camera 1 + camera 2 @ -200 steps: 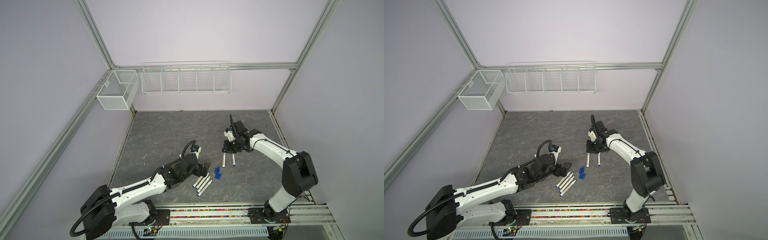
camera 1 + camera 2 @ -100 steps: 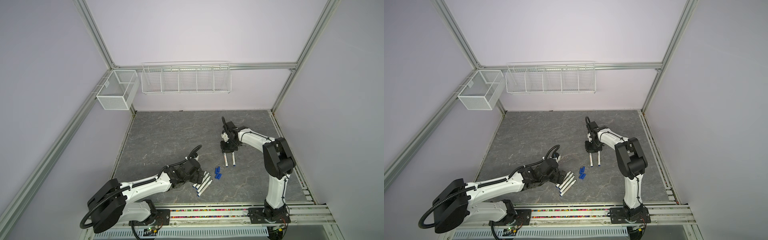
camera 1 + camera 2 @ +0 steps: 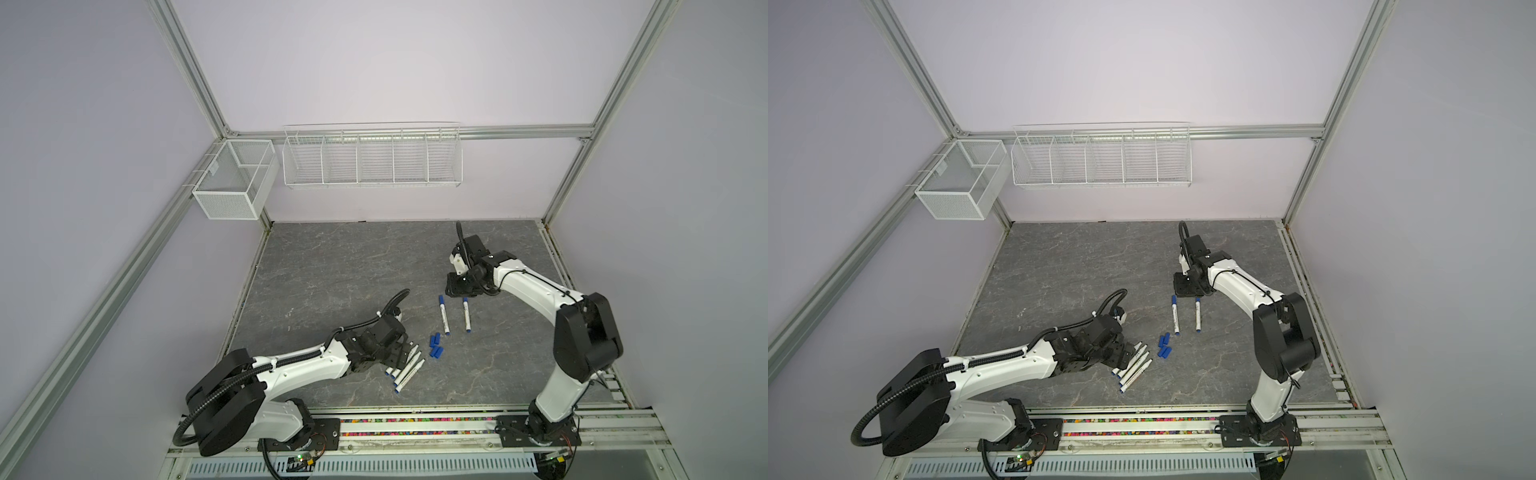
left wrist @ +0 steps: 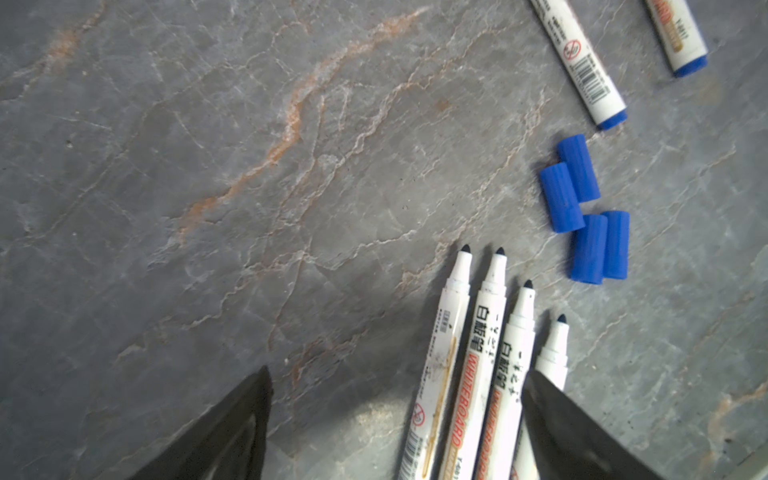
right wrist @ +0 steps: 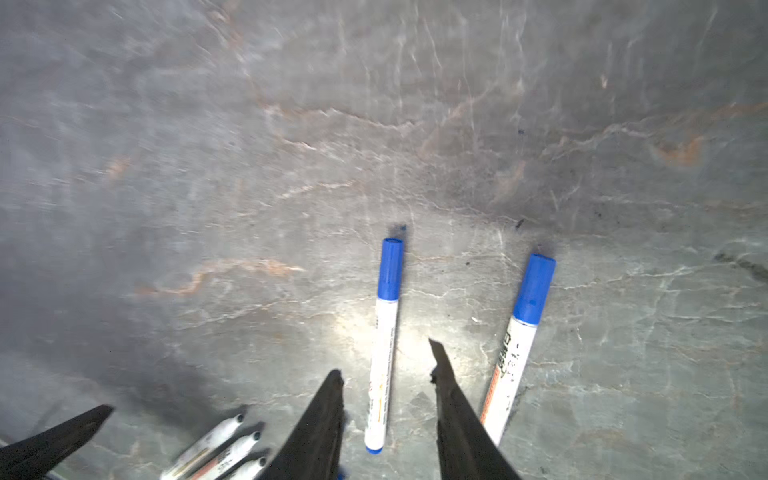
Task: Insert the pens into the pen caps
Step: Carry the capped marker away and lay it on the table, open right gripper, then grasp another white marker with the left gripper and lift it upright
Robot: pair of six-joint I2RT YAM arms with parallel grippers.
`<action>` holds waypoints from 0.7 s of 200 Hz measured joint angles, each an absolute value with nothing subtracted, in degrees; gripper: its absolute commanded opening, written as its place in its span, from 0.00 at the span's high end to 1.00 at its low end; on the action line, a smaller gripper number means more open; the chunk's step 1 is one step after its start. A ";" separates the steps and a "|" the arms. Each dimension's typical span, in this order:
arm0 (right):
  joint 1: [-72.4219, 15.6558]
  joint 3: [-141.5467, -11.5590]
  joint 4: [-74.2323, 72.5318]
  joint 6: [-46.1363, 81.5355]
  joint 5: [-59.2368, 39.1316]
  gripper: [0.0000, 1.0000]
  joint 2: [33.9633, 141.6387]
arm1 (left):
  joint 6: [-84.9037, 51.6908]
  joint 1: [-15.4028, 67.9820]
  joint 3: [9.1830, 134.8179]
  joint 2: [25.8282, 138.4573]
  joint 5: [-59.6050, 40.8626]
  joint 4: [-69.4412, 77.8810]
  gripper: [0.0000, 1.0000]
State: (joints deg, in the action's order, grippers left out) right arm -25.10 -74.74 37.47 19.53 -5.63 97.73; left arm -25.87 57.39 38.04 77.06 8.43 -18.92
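Several uncapped pens (image 3: 406, 365) (image 4: 478, 365) lie side by side at the front of the table. My left gripper (image 3: 400, 352) (image 4: 397, 372) is open wide and straddles them; one finger (image 4: 573, 432) covers the outermost pen. Several loose blue pen caps (image 3: 435, 345) (image 4: 582, 208) lie just beyond the pen tips. Two capped pens (image 3: 444, 314) (image 5: 384, 345) lie parallel farther back. My right gripper (image 3: 459, 286) (image 5: 384, 357) hovers open over their capped ends, one capped pen showing between its fingers (image 5: 328, 415) with a gap on each side.
The table is grey marbled stone (image 3: 353, 270). A white wire rack (image 3: 372, 156) hangs on the back frame and a mesh basket (image 3: 232, 183) on the left side frame, well above the table. A rail (image 3: 415, 428) with both arm bases runs along the front edge.
My right gripper has opened above the capped pens. My left gripper has dropped down and forward onto the row of uncapped pens and narrowed slightly.
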 measured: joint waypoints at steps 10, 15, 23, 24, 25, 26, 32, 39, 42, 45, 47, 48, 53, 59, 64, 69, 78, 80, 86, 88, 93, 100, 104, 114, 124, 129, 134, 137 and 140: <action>-25.10 -73.28 36.51 19.79 -6.15 0.62 95.04 | -25.89 57.39 38.04 77.67 8.03 -19.05 0.13; -25.10 -72.60 36.16 19.94 -6.37 0.62 93.97 | -25.89 57.39 38.06 77.95 7.88 -19.14 0.15; -25.10 -71.50 35.66 20.18 -6.85 0.62 92.62 | -25.91 57.39 38.13 78.46 7.62 -19.31 0.17; -25.10 -71.40 35.62 20.21 -6.92 0.62 92.51 | -25.82 57.39 38.15 78.54 7.60 -19.40 0.18; -25.10 -71.31 35.57 20.21 -6.96 0.62 92.42 | -25.82 57.39 38.17 78.61 7.57 -19.42 0.18; -25.10 -71.09 35.48 20.21 -6.98 0.62 92.20 | -25.87 57.39 38.17 78.65 7.60 -19.42 0.18; -25.10 -70.28 35.22 20.36 -7.31 0.62 91.48 | -25.80 57.39 38.30 79.07 7.53 -19.62 0.20; -25.10 -69.41 35.16 20.40 -7.53 0.62 90.80 | -25.82 57.39 38.46 79.55 7.53 -19.79 0.22; -25.10 -69.06 35.11 20.40 -7.57 0.62 90.56 | -25.89 57.39 38.50 79.70 7.60 -19.79 0.22; -25.10 -68.71 35.03 20.43 -7.70 0.62 90.39 | -25.82 57.39 38.54 79.83 7.55 -19.84 0.23; -25.10 -68.51 35.05 20.43 -7.75 0.62 90.24 | -25.87 57.39 38.54 79.92 7.60 -19.86 0.24; -25.10 -68.42 35.05 20.43 -7.75 0.62 90.19 | -25.91 57.39 38.57 79.99 7.62 -19.88 0.24; -25.10 -67.90 35.00 20.43 -7.86 0.62 89.93 | -25.87 57.39 38.63 80.16 7.60 -19.99 0.25; -25.10 -67.35 34.96 20.43 -7.97 0.62 89.71 | -25.85 57.39 38.72 80.36 7.62 -20.05 0.26; -25.10 -66.89 34.92 20.43 -8.03 0.62 89.52 | -25.87 57.39 38.76 80.53 7.64 -20.03 0.27; -25.10 -66.54 34.94 20.43 -8.05 0.62 89.36 | -25.89 57.39 38.81 80.75 7.64 -20.01 0.28; -25.10 -66.00 34.85 20.43 -8.23 0.62 89.23 | -25.82 57.39 38.89 81.12 7.64 -20.08 0.30; -25.10 -65.91 34.87 20.43 -8.23 0.63 89.17 | -25.87 57.39 38.92 81.23 7.64 -20.08 0.30; -25.10 -65.63 34.85 20.43 -8.32 0.63 89.14 | -25.85 57.39 39.03 81.52 7.64 -20.12 0.31; -25.10 -65.58 34.87 20.43 -8.32 0.62 89.12 | -25.87 57.39 39.05 81.67 7.64 -20.10 0.31; -25.10 -65.41 34.85 20.43 -8.38 0.63 89.10 | -25.85 57.39 39.18 81.93 7.62 -20.08 0.31; -25.10 -65.17 34.81 20.40 -8.43 0.63 89.08 | -25.85 57.39 39.35 82.37 7.62 -20.10 0.32; -25.10 -65.08 34.81 20.40 -8.45 0.63 89.06 | -25.87 57.39 39.46 82.63 7.62 -20.10 0.32; -25.10 -64.84 34.81 20.43 -8.47 0.63 88.97 | -25.87 57.39 39.70 83.31 7.62 -20.08 0.33; -25.10 -64.71 34.72 20.43 -8.56 0.63 88.86 | -25.85 57.39 39.83 83.85 7.62 -20.08 0.35; -25.10 -64.62 34.63 20.43 -8.62 0.63 88.75 | -25.87 57.39 39.88 84.09 7.64 -20.14 0.36; -25.10 -64.58 34.59 20.43 -8.64 0.63 88.64 | -25.87 57.39 39.88 84.25 7.66 -20.14 0.37; -25.10 -64.58 34.59 20.43 -8.62 0.63 88.58 | -25.87 57.39 39.92 84.36 7.64 -20.16 0.38; -25.10 -64.53 34.57 20.43 -8.67 0.63 88.49 | -25.85 57.39 39.94 84.42 7.68 -20.21 0.38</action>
